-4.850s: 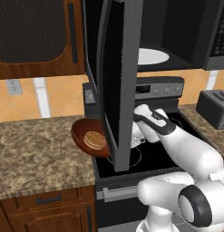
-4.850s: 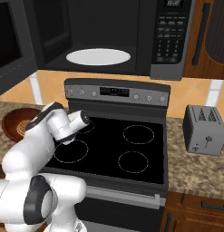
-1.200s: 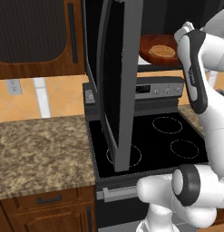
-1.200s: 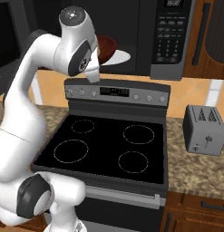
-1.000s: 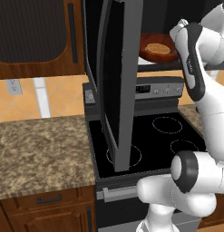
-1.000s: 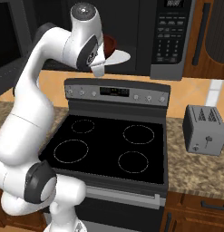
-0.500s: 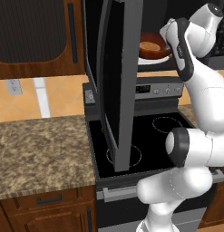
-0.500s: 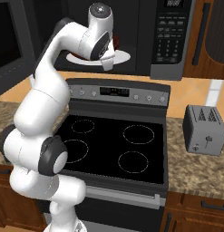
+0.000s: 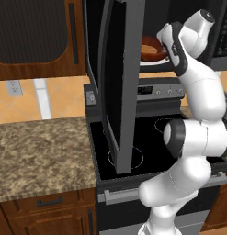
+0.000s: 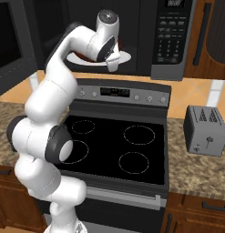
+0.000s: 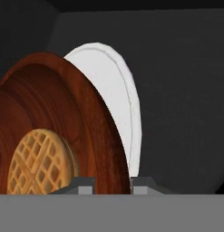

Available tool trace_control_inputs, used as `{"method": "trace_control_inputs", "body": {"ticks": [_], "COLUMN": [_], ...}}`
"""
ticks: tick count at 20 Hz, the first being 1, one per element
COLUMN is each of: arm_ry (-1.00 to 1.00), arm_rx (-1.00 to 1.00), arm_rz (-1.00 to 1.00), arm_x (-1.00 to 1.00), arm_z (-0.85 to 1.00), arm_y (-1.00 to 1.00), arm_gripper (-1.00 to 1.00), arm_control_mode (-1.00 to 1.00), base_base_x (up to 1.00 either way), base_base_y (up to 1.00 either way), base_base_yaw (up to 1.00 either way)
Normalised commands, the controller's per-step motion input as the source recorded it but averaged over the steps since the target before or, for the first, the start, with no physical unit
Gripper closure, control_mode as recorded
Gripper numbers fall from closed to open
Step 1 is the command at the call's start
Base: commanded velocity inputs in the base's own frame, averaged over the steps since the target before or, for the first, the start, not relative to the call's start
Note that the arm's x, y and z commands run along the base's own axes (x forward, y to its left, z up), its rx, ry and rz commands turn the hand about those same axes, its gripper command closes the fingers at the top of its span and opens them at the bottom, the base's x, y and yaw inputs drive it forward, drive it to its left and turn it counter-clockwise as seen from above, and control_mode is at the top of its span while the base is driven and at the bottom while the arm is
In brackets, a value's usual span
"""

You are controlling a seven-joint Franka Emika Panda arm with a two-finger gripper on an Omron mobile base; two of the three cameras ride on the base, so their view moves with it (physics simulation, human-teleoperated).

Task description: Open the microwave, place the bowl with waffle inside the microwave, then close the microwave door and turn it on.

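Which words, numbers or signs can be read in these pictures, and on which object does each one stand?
No text can be read with certainty.
Microwave button panel: small pale marks on the keys and a faint display on top, too small to read.
Stove control panel: a dark display with dim characters, too blurred to read.
Bowl, waffle, toaster and microwave door: no lettering visible.
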Motion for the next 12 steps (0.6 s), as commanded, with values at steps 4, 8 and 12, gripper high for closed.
{"method": "trace_control_inputs", "body": {"ticks": [4, 8, 12], "arm_ry": [0.00, 0.00, -0.06], "arm_rx": [0.00, 0.00, 0.00], "arm_rz": [0.00, 0.00, 0.00], "arm_x": [0.45, 0.46, 0.29], "arm_z": [-0.19, -0.12, -0.01], "arm_y": [0.00, 0.00, 0.00], "arm_gripper": [1.00, 1.00, -1.00], "arm_control_mode": [-1.00, -1.00, -1.00], "base_base_x": [0.00, 0.00, 0.00], "base_base_y": [0.00, 0.00, 0.00], "base_base_yaw": [0.00, 0.00, 0.00]}}
